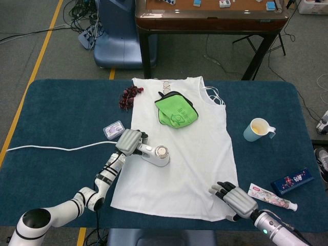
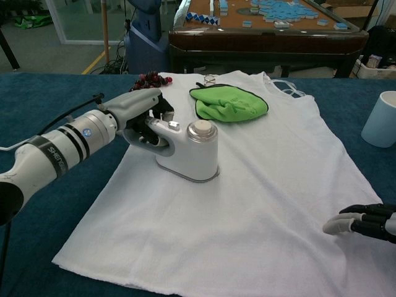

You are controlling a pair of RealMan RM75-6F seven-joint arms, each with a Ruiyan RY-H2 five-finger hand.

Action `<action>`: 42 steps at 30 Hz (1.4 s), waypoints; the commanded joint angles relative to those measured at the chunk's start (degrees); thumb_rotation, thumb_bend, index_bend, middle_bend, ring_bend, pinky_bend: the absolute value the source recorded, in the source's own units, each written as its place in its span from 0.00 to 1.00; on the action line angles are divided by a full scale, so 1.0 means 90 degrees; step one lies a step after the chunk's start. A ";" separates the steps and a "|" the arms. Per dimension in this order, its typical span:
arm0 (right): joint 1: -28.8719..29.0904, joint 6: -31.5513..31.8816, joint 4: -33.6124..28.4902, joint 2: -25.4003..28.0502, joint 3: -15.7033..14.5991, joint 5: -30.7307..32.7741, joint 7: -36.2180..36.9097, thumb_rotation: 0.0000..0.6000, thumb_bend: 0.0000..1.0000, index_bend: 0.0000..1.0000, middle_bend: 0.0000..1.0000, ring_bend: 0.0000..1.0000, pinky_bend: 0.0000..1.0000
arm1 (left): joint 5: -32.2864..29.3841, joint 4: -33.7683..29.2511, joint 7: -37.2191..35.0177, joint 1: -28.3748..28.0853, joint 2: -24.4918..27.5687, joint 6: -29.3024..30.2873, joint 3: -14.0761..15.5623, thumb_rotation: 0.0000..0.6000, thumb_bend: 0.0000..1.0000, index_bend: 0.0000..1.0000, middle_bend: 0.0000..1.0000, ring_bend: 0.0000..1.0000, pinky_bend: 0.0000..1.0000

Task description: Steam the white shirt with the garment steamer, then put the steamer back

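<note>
The left hand (image 1: 129, 141) wraps its fingers around the handle of the garment steamer (image 2: 189, 151), grasping it; the steamer stands flat on the white shirt (image 1: 180, 154), near the shirt's left edge and about midway down its length; its round top cap faces up. From behind the left hand a white cord (image 1: 56, 148) trails across the table (image 1: 61, 113) toward its left edge.

The right hand (image 1: 234, 199) lies at the shirt's lower right corner, palm down, holding nothing; its dark fingers (image 2: 362, 218) stretch out, slightly apart, and rest on the shirt above the hem.

The shirt is spread flat on the dark blue table, neck toward the far side; a folded green cloth (image 1: 176, 110) lies on its chest area; a small pair of glasses (image 1: 166, 84) sits at the collar. Just left of the collar lies a dark red bunch of beads or berries (image 1: 130, 96), which one I cannot tell; a small clear box (image 1: 113, 129) sits just off the shirt, near the left hand. To the right of the shirt stands a pale blue mug (image 1: 258, 128); nearer the front right edge lie a white tube (image 1: 271, 198) and a dark blue packet (image 1: 292, 180). Beyond the table stand a blue chair (image 1: 120, 32) and a brown table (image 1: 210, 15).
</note>
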 commanded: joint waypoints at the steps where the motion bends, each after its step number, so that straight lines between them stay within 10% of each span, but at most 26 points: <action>1: 0.0012 -0.0017 0.0006 -0.0007 0.0010 0.0005 0.0005 1.00 0.17 0.09 0.12 0.06 0.10 | 0.0030 0.0086 -0.0017 -0.0119 -0.0109 -0.0033 -0.0039 1.00 0.17 0.78 0.59 0.49 0.58; 24: -0.0033 0.0046 -0.0028 0.0052 0.0007 -0.0004 0.0022 1.00 0.17 0.09 0.12 0.06 0.11 | 0.0148 0.0466 0.0509 -0.0608 -0.0695 -0.0093 -0.0014 1.00 0.17 0.78 0.59 0.49 0.58; 42: 0.0020 -0.0034 -0.0101 0.0039 0.0022 -0.0036 -0.0054 1.00 0.17 0.09 0.12 0.06 0.10 | 0.0286 0.0249 0.0319 -0.0252 -0.0023 0.0089 0.0257 1.00 0.17 0.78 0.59 0.49 0.58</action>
